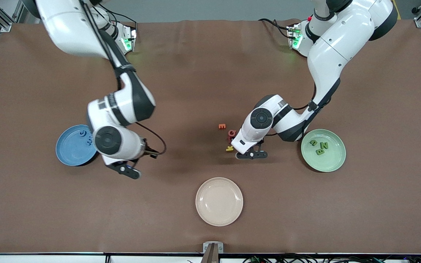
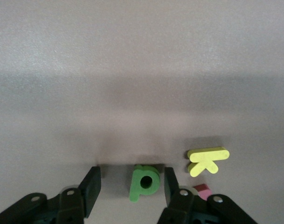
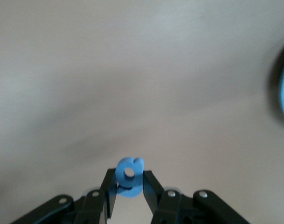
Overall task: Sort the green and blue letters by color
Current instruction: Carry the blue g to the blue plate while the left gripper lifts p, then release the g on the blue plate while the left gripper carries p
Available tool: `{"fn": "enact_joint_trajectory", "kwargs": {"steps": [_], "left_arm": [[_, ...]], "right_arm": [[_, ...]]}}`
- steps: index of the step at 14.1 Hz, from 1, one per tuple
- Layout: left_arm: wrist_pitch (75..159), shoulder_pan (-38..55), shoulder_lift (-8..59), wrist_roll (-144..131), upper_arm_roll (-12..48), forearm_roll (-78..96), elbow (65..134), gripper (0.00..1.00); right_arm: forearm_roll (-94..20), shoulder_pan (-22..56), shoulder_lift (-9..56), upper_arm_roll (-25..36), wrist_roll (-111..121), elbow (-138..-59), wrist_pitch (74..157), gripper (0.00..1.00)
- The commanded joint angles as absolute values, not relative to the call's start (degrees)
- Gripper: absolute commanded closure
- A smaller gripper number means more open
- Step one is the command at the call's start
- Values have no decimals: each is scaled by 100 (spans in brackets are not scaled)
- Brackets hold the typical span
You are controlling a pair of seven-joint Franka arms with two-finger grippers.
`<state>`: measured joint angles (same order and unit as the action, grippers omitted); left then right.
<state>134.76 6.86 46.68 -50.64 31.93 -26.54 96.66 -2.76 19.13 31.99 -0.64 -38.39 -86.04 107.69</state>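
Note:
My left gripper (image 1: pixel 251 155) is low at the table, beside the small letter cluster. In the left wrist view it (image 2: pixel 131 179) is open, its fingers on either side of a green P (image 2: pixel 144 182) that lies flat on the table; the P sits closer to one finger. My right gripper (image 1: pixel 124 170) is over the table beside the blue plate (image 1: pixel 72 151). It (image 3: pixel 129 181) is shut on a blue g (image 3: pixel 129 176). A blue G (image 1: pixel 83 134) and another blue letter (image 1: pixel 89 141) lie on the blue plate. A green u (image 1: pixel 313 143), N (image 1: pixel 325 145) and B (image 1: pixel 319 151) lie on the green plate (image 1: pixel 333 164).
An orange E (image 1: pixel 222 126), a red letter (image 1: pixel 231 133) and a yellow K (image 1: pixel 229 148) lie beside the left gripper; the K (image 2: pixel 207 160) shows close to one finger. A beige plate (image 1: pixel 219 201) stands nearer the front camera, mid-table. The right arm covers part of the blue plate.

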Motion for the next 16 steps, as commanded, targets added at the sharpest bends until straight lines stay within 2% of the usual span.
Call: {"fn": "enact_joint_trajectory", "kwargs": {"steps": [1, 4, 6, 9, 16], "left_arm": [[13447, 756, 4676, -5168, 3155, -2733, 9624, 37], [13447, 799, 4676, -5194, 3155, -2733, 9615, 37], [13447, 800, 4693, -5221, 3155, -2733, 9624, 43], [13447, 800, 4711, -5238, 3155, -2733, 9624, 57], [13447, 826, 4702, -5588, 3067, -2751, 9624, 79]], "right_arm": [[-246, 1434, 2120, -150, -2790, -10491, 11626, 100], [130, 986, 1767, -149, -2050, -11353, 12259, 100], [184, 652, 1627, -149, -1445, -11740, 12567, 100], [193, 72, 1485, -149, -408, -12356, 13260, 100], [193, -1089, 1818, -149, 1545, -12472, 14263, 100]]}}
